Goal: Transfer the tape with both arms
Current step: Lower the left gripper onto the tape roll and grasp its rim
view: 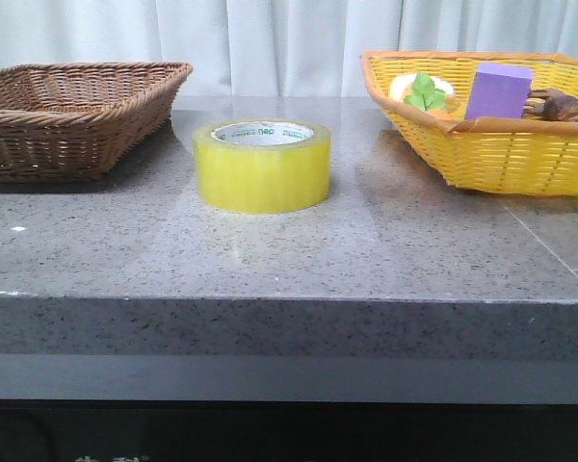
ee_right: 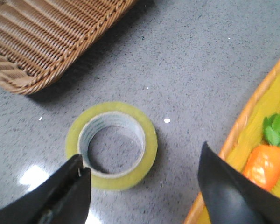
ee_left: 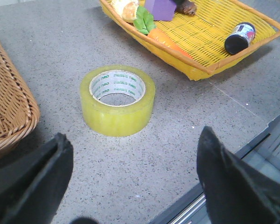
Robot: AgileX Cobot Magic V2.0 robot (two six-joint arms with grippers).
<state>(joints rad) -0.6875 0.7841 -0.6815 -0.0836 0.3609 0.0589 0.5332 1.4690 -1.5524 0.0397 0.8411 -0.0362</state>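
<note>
The tape (view: pixel 262 166) lies flat on the grey speckled table (view: pixel 289 260), its hole facing up, so I see the white core with green print inside the yellow roll. It stands between the two baskets and touches neither: the brown wicker basket (view: pixel 72 115) is on my left and the yellow basket (view: pixel 491 120) is on my right. In the yellow basket I see a purple block (view: pixel 498 90), a toy carrot (ee_right: pixel 263 167) with green leaves, something pale beside the leaves, a dark brown object I cannot name, and, in the left wrist view, a small black bottle (ee_left: pixel 239 38) lying on its side. My left hand (ee_left: pixel 135 182) is released, its two black fingers (ee_left: pixel 37 182) standing wide apart, and it holds nothing; the tape is ahead of it on the table, not between the fingers. My right hand (ee_right: pixel 142 191) is also released and empty, with its fingers (ee_right: pixel 60 196) spread; it hangs above the table, and one finger covers a small part of the tape's rim in this view, but I cannot tell if it touches the roll. In the front view neither of my hands appears.
</note>
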